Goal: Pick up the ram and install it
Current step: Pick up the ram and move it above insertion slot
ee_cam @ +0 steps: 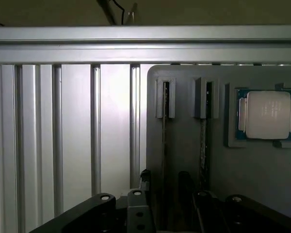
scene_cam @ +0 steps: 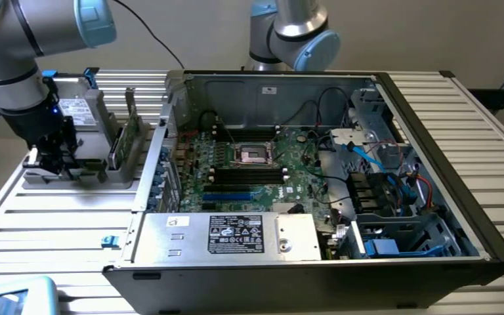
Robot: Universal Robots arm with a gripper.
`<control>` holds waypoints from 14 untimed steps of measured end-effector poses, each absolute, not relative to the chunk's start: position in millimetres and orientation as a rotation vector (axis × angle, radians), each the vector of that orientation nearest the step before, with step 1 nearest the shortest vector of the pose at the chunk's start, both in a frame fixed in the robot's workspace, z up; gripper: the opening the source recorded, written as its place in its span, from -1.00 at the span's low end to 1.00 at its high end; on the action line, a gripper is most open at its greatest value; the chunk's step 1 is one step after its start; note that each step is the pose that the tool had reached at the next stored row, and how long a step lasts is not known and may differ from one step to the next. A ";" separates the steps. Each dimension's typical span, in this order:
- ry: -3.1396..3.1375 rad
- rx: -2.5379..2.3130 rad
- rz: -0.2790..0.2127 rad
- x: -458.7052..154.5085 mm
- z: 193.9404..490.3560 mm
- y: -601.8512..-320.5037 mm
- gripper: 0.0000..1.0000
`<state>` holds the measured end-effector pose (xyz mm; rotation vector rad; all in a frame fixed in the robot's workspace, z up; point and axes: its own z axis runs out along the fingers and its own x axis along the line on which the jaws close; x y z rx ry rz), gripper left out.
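In the wrist view the ram (ee_cam: 164,136) stands edge-on in a slot of the grey holder tray (ee_cam: 262,184), a thin dark strip. My gripper (ee_cam: 165,183) hangs low over it, open, with one dark finger (ee_cam: 185,180) on each side of the strip and a gap to it. A second thin board (ee_cam: 203,141) stands in the neighbouring slot. In the exterior view my gripper (scene_cam: 55,163) is down at the tray (scene_cam: 77,178), on the exterior view's left of the open computer case (scene_cam: 427,118). The black memory slots (scene_cam: 247,174) lie on the motherboard (scene_cam: 300,172).
A square silver processor chip (ee_cam: 267,114) lies in a recess of the tray. A taller green expansion card (scene_cam: 125,139) stands upright on the tray between gripper and case. A second arm's base (scene_cam: 291,33) rises behind the case. A slatted aluminium table (scene_cam: 50,223) surrounds everything.
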<state>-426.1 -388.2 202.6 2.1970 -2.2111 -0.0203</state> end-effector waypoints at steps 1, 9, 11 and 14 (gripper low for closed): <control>-2.211 2.197 -0.020 -426.2 202.2 -388.3 -0.25; -2.212 2.195 -0.021 -426.3 198.4 -388.2 -0.25; -2.212 2.195 -0.021 -426.2 198.3 -388.2 -0.25; -2.213 2.195 -0.020 -426.2 198.2 -388.2 -0.25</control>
